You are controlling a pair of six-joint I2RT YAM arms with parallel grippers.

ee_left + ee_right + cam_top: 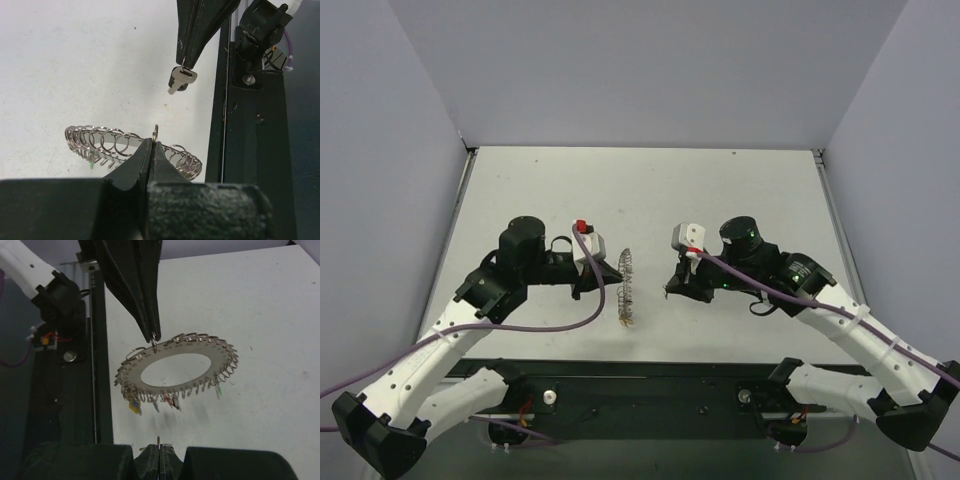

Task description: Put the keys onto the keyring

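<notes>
The keyring is a flat silvery disc rimmed with small wire loops, and it hangs above the table. My left gripper is shut on one upright loop at its rim. From its lower edge hang keys with yellow, red and green heads. My right gripper is shut on a small silver key, held apart from the keyring. In the top view the keyring stands edge-on between the left gripper and the right gripper.
A black base rail runs along the table's near edge, nearer than both grippers. Grey walls close in the white table on the left, back and right. Purple cables trail from the arms.
</notes>
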